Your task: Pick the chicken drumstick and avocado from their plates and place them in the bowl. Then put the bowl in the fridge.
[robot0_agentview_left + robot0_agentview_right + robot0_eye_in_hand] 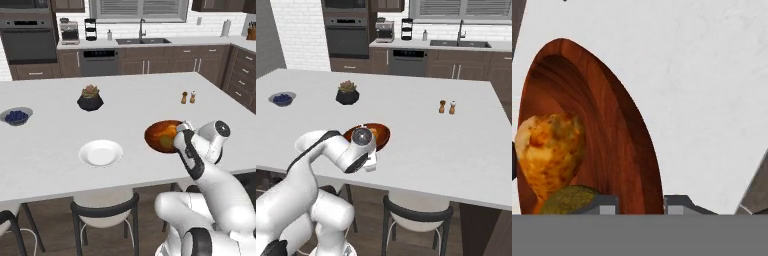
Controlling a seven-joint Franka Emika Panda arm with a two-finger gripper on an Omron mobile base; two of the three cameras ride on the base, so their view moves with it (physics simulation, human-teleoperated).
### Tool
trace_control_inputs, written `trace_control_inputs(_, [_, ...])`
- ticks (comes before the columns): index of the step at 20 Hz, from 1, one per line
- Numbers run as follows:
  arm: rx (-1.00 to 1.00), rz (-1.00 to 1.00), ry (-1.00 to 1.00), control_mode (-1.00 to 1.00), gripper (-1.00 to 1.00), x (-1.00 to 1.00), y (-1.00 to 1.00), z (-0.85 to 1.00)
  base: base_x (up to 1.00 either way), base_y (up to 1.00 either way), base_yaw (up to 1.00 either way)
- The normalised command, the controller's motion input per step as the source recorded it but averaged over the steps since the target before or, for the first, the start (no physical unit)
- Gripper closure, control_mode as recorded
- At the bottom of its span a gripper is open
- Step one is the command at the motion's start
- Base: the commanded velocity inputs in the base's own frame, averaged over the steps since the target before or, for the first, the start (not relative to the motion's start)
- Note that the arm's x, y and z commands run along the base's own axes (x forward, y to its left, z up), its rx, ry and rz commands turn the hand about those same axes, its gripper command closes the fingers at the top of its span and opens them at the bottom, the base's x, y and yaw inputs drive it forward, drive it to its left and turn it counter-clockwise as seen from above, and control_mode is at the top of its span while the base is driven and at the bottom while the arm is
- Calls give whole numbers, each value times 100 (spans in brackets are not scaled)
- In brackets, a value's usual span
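Hand view: the pincer (641, 204) pinches the bowl (617, 145) rim, chicken drumstick (549, 150) and avocado (567, 200) inside.

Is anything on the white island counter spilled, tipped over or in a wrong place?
Nothing stands out. The orange-brown chicken drumstick and olive avocado lie inside the reddish-brown bowl, whose rim the tool grips.

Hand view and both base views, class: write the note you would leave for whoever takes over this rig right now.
End effector: shut on the bowl, one fingertip inside the rim, one outside.
Bowl: lifted above the island counter.
Chicken drumstick and avocado: both in the bowl.
White plate: emptied, left of the bowl.
Done: both foods moved.
Left: carry the bowl to the fridge.
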Motion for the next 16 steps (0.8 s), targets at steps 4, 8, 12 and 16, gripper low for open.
trace_control_inputs(4, [20,-47,0,-100,100,-71,0,100,0,0,0])
trace_control_inputs(8, [9,-19,-9,-100,100,-98,0,100,0,0,0])
trace_control_inputs(12, [3,0,-8,-100,100,-99,0,100,0,0,0])
trace_control_inputs(16, [11,0,0,-100,100,-92,0,87,0,0,0])
